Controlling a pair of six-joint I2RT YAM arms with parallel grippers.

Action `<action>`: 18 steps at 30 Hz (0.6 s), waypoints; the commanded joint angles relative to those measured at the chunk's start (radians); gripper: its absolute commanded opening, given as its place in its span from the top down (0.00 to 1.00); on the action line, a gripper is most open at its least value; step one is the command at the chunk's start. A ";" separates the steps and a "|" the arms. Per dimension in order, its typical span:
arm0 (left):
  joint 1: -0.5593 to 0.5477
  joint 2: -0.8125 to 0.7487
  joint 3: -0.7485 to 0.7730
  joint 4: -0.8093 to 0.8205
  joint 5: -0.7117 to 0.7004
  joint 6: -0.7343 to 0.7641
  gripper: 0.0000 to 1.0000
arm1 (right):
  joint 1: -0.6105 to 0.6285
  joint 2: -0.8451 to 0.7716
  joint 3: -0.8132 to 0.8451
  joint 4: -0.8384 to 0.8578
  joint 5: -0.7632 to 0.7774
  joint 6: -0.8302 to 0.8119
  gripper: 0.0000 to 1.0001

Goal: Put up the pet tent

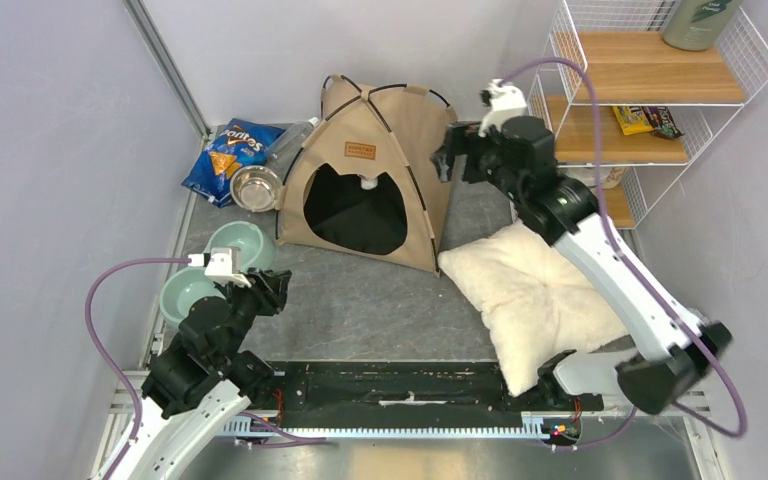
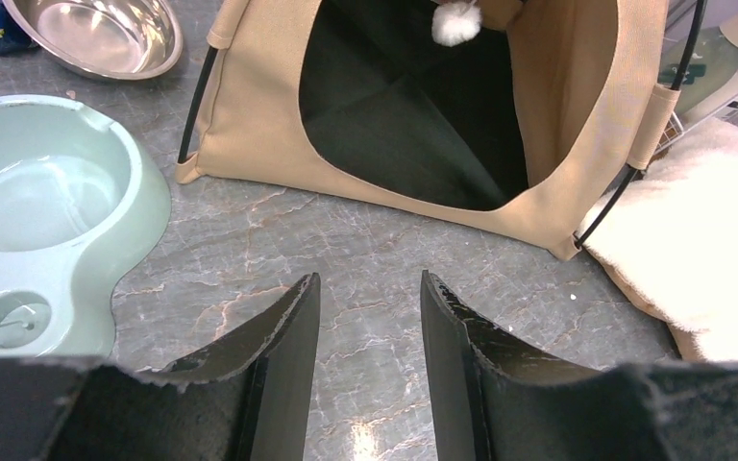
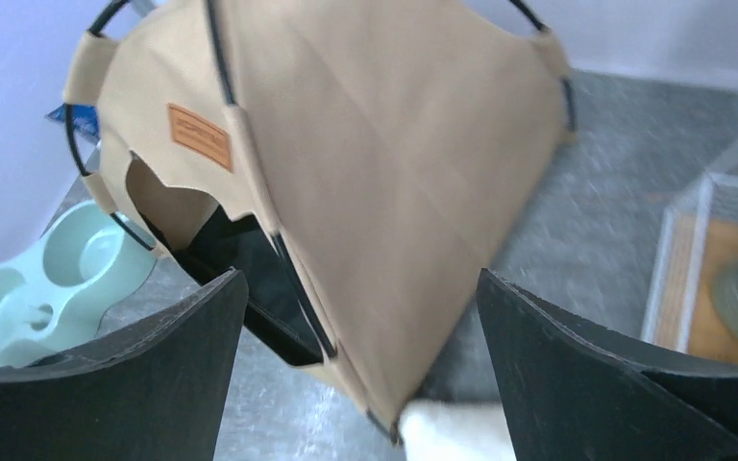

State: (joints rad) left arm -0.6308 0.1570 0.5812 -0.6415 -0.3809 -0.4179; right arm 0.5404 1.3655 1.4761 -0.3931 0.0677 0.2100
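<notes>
The tan pet tent (image 1: 400,130) stands upright at the back of the table on its black poles, with its dark arched doorway facing the arms. My right gripper (image 1: 447,155) hovers at the tent's upper right side. In the right wrist view it (image 3: 360,279) is open wide, with the tent's side panel (image 3: 394,163) and brown label below it, and nothing gripped. My left gripper (image 1: 270,290) hovers well above the table at the left. In the left wrist view it (image 2: 370,288) is open over bare table and points at the tent's doorway (image 2: 577,96).
A fluffy white pillow (image 1: 535,290) lies to the right of the tent, touching its front corner. A green double bowl (image 1: 215,265) sits by my left arm. A steel bowl (image 1: 255,187), a chip bag (image 1: 225,155) and a bottle (image 1: 290,140) lie behind it. A wire shelf (image 1: 650,90) stands at the back right.
</notes>
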 commanded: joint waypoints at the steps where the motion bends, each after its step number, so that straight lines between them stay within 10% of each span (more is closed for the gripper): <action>1: -0.003 0.001 -0.005 0.022 0.027 0.018 0.50 | -0.002 -0.140 -0.109 -0.235 0.301 0.215 0.03; 10: -0.003 -0.009 -0.007 0.026 0.051 0.015 0.50 | -0.005 -0.366 -0.492 -0.369 0.676 0.667 0.03; 18: -0.003 -0.027 -0.008 0.026 0.054 0.013 0.50 | -0.047 -0.219 -0.555 -0.375 0.779 0.909 0.03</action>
State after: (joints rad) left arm -0.6308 0.1505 0.5812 -0.6411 -0.3355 -0.4179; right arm 0.5133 1.0878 0.9234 -0.7776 0.7353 0.9199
